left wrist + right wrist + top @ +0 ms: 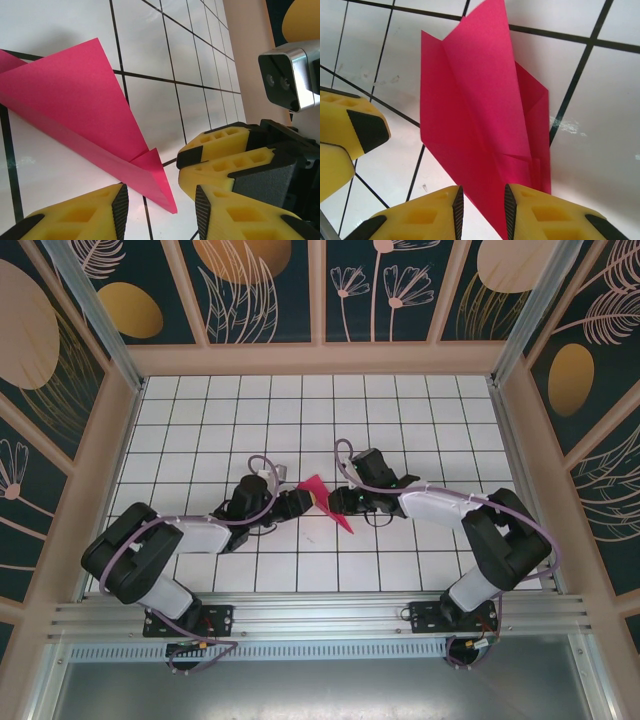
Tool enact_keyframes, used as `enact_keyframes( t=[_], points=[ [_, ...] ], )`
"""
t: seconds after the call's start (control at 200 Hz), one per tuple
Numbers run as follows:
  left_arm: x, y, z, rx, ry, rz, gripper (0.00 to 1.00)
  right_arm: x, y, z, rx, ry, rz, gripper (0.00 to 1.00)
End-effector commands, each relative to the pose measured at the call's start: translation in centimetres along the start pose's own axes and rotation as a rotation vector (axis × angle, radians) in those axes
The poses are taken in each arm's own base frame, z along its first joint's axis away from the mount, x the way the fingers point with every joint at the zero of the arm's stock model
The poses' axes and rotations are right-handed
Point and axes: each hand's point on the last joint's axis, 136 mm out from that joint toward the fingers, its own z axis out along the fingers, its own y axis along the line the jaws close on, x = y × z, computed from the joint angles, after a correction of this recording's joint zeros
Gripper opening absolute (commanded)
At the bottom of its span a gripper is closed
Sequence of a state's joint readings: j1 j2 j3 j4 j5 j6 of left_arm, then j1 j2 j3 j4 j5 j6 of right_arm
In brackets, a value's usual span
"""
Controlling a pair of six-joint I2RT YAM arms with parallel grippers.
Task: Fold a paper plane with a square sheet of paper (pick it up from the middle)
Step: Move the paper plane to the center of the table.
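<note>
Right gripper [481,202], at the bottom edge of its wrist view, has its fingers slightly parted; the paper plane [480,115] rises between them, nearer the lower-right pad. Left gripper [159,200] is spread around the plane's pointed tip, at the centre of the table [400,410].

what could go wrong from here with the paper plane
1. The paper plane has loose layers that appear to lift off the table; its creases may spring open.
2. The left gripper has open jaws straddling the plane's pointed tip; closing there could crumple it.
3. The right gripper sits close to the left one, jaws slightly apart around the paper's edge; pulling away could snag and drag the plane.
</note>
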State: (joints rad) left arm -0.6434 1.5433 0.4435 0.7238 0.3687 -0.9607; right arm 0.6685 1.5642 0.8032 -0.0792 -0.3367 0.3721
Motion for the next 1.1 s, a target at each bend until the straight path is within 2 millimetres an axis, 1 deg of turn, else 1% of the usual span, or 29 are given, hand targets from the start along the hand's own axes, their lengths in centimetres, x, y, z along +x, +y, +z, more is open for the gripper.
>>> enact_keyframes(
  t=[0.0,0.09,0.28,0.43,0.465,0.555,0.611,0.726,0.881,0.961,1.096],
  points=[
    [-1.0,-1.0,0.6,0.013,-0.050,0.002,0.43,0.0,-0.5,-0.2,-0.001,-0.012,0.005,0.30],
    [-0.7,-0.8,0.9,0.009,-0.049,-0.004,0.43,0.1,-0.2,-0.2,-0.022,-0.018,0.006,0.30],
    [-0.4,-0.7,0.9,0.015,-0.046,-0.015,0.43,0.3,-1.6,0.1,0.004,-0.007,0.031,0.31],
    [-0.8,-1.1,0.9,0.027,-0.059,-0.022,0.44,0.1,-1.6,0.0,-0.009,-0.010,0.035,0.32],
    [-1.0,-1.1,0.9,0.022,-0.063,-0.024,0.46,0.0,-1.7,0.0,-0.014,-0.015,0.038,0.32],
    [-1.1,-0.7,1.0,-0.007,-0.066,-0.031,0.47,0.0,-1.6,0.1,-0.050,-0.012,0.050,0.33],
    [-1.1,-0.7,0.9,-0.010,-0.066,-0.031,0.47,0.1,-1.3,0.3,-0.077,0.001,0.047,0.33],
    [-1.0,-0.7,0.9,-0.008,-0.064,-0.035,0.47,0.2,-1.2,0.8,-0.090,0.017,0.045,0.34],
    [-0.9,-0.7,0.9,-0.005,-0.059,-0.039,0.47,0.6,-2.0,1.5,-0.063,0.040,0.038,0.34],
    [-0.8,-0.7,0.9,-0.006,-0.055,-0.038,0.47,0.9,-2.0,1.9,-0.068,0.058,0.031,0.34],
    [-0.6,-0.5,0.8,-0.008,-0.050,-0.041,0.47,1.4,-1.5,2.3,-0.093,0.085,0.002,0.35]
  ],
)
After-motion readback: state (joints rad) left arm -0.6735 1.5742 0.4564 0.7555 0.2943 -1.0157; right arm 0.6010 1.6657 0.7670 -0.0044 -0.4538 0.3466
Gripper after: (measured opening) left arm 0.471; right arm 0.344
